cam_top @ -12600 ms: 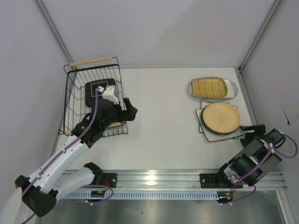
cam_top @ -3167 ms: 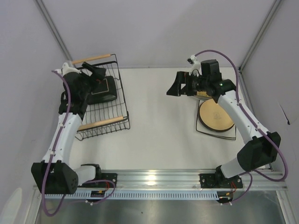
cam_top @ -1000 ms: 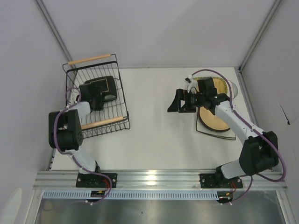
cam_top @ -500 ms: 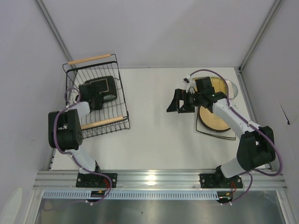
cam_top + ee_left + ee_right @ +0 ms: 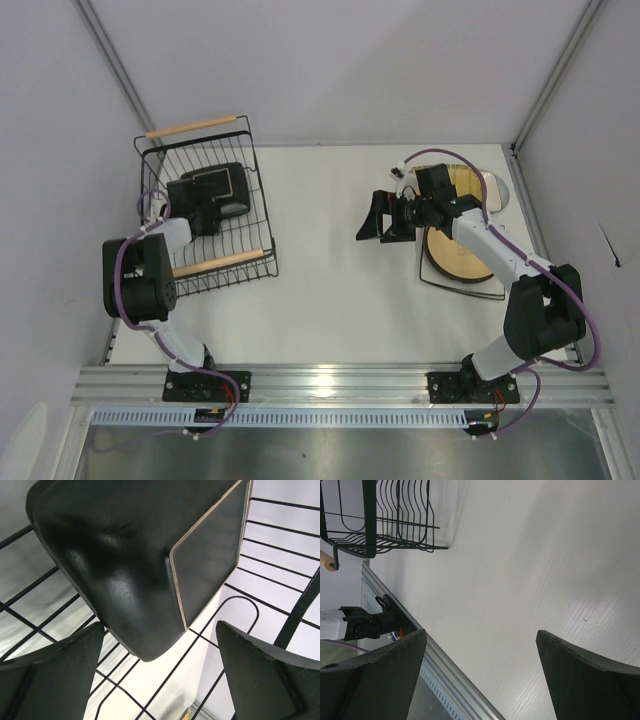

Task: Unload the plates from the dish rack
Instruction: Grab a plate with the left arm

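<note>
The dish rack point(image 5: 255, 215) stands at the table's left, a black wire basket with wooden bar handles. One black square plate point(image 5: 232, 188) lies in it; the left wrist view shows its dark underside point(image 5: 120, 565) with a tan-edged foot. My left gripper point(image 5: 200, 207) is open inside the rack, and the plate's corner hangs just ahead of its fingers point(image 5: 50, 675), apart from them. My right gripper point(image 5: 378, 218) hovers open and empty over mid-table. Behind it on the right, a tan round plate point(image 5: 458, 255) tops a stack, and a mustard plate point(image 5: 470, 183) lies on a grey one.
The right wrist view looks down on bare white table point(image 5: 520, 570), with the rack's wire end point(image 5: 385, 525) and the metal rail point(image 5: 427, 652) at the table's near edge. Grey walls close in the back and both sides.
Over the last second my right gripper has drifted slightly left, away from the stacked plates. My left gripper and the black plate have stayed where they were.
</note>
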Robot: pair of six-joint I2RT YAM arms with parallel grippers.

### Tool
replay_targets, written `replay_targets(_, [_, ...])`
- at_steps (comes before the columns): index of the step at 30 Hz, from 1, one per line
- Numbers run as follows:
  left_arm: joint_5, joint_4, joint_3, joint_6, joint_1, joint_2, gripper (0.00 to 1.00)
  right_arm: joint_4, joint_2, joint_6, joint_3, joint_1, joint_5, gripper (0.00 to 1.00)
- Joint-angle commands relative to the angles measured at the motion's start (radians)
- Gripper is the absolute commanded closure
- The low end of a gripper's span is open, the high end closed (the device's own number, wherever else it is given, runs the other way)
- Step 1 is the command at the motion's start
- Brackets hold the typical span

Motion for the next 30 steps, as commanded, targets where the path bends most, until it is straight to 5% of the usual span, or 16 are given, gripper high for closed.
replay_targets(1, [0.039, 0.141, 0.041, -0.047, 0.011, -0.033, 0.02, 0.007, 0.009, -0.006, 0.047, -0.001, -0.017, 0.0])
replay_targets(30, [0.047, 0.091, 0.027, -0.037, 0.012, -0.053, 0.03, 0.009, -0.025, 0.002, 0.006, 0.008, -0.006, 0.0])
